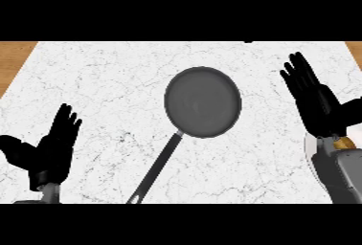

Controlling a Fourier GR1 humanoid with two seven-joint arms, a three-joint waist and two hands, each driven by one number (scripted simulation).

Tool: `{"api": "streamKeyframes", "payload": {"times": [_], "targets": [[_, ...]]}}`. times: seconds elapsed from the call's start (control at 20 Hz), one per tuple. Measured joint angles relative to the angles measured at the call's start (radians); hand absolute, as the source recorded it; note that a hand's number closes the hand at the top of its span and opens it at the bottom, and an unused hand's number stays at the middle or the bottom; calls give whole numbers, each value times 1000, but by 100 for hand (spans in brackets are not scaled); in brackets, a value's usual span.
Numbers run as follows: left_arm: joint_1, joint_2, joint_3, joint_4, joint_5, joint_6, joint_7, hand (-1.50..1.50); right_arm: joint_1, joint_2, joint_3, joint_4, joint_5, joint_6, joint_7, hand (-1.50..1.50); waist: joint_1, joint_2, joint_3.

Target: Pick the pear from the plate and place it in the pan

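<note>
A dark grey pan (203,101) lies in the middle of the white marble counter (106,86), with nothing in it. Its long handle (155,170) runs down-left toward the near edge. My right hand (318,103) is open at the right side, fingers straight and pointing up, a hand's width right of the pan. Just below its wrist shows a small yellow-brown patch (344,142) beside a pale rim (311,146); I cannot tell whether these are the pear and the plate, as hand and forearm hide the rest. My left hand (53,148) rests open at the lower left.
Wood-coloured strips (16,60) show past the counter's far left and far right corners. The right forearm (343,174) covers the counter's near right corner.
</note>
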Motion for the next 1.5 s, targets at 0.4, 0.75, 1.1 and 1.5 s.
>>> {"api": "streamKeyframes", "payload": {"times": [0.4, 0.75, 1.1, 1.5], "targets": [[12, 135, -71, 36, -165, -77, -54, 0, -22, -199, -107, 111, 39, 201, -138, -150, -47, -9, -4], [50, 172, -120, 38, -229, -120, -89, 0, 130, -367, -255, 328, 99, 236, -254, -150, -49, -12, -1], [23, 176, -135, 26, -251, -140, -57, 0, 123, -573, -203, 449, 295, 363, -383, -150, -29, -12, -2], [19, 146, -136, 58, -281, -150, -79, 0, -5, -637, -83, 451, 425, 542, -366, -150, -23, -14, -3]]}}
